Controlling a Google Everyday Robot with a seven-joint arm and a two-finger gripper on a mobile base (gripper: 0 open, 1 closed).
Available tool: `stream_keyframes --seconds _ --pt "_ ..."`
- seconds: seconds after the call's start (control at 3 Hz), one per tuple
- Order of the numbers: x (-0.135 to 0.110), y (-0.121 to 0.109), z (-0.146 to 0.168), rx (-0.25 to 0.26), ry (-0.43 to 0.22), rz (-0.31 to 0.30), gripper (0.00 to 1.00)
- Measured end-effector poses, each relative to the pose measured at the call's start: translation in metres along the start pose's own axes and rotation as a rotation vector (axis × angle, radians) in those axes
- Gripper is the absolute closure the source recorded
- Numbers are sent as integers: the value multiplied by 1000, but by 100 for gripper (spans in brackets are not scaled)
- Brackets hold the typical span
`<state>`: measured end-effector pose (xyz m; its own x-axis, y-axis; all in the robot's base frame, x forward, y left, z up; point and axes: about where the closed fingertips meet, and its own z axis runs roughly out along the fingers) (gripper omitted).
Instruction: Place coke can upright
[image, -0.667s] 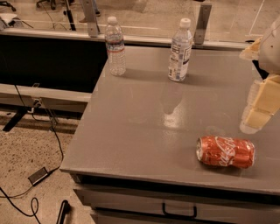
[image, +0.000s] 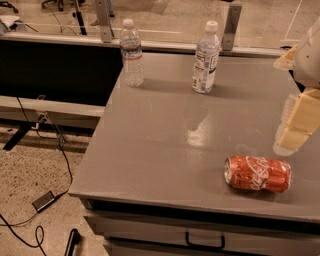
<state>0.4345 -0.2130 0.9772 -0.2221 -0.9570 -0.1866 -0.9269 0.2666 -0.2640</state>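
**Can on its side, gripper waiting above it**

The coke can lies on its side near the front right of the grey table, its long axis running left to right and one silver end facing left. It looks slightly dented. Two water bottles stand upright well apart from it, near the far edge.

To do this step well, the grasp should probably go across the can's round body near its middle, so the can does not roll away as contact is made. Once lifted, it needs turning until a silver end faces down, then setting flat on bare table, away from the front edge and the bottles. A light squeeze would suit, since thin metal crumples easily.

The gripper hangs at the right edge of the view, above and just behind the can, apart from it. It is partly cut off, but it is fully open. It seems to carry nothing.
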Motion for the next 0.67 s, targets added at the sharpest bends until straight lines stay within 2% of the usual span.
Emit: stream_keyframes --seconds 0.33,0.67 --pt "-3 17 12 0 4 -43 0" --pt "-2 38 44 -51 -10 -92 0"
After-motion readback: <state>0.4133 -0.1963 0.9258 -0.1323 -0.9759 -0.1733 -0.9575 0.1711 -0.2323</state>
